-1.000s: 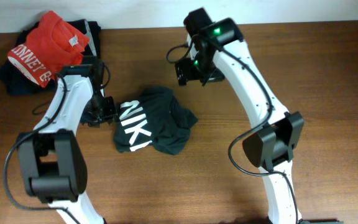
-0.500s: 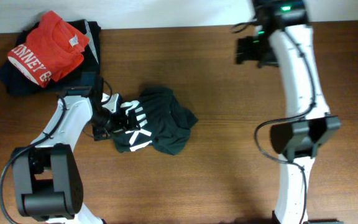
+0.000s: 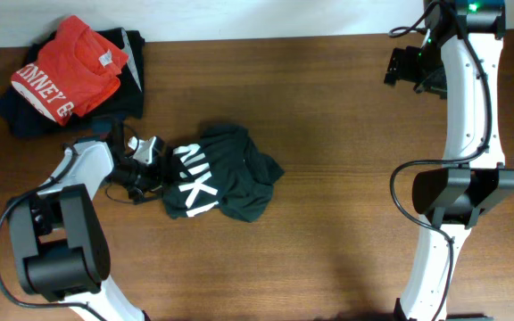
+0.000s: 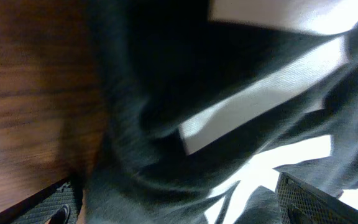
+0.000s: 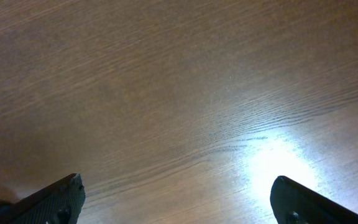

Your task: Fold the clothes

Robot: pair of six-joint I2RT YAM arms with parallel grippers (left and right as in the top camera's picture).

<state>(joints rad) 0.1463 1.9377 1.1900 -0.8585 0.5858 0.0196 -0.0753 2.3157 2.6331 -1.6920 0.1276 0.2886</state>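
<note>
The T-shirt (image 3: 226,174) stays crumpled: the right gripper (image 3: 402,69), spread, has swung well away; the left gripper (image 3: 153,165), spread, now straddles its edge.

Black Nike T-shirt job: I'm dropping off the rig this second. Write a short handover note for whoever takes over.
Left gripper: open, fingers either side of bunched fabric at the shirt's left edge, not closed on it.
Right gripper: open and empty, over bare table at the far right.
Black T-shirt: a crumpled heap mid-table, with the white NIKE lettering facing up.
Red T-shirt: lies on dark garments in the far left corner and is not part of the job.
Done: no fold visible.
Left: spread the shirt flat, then fold it.
</note>
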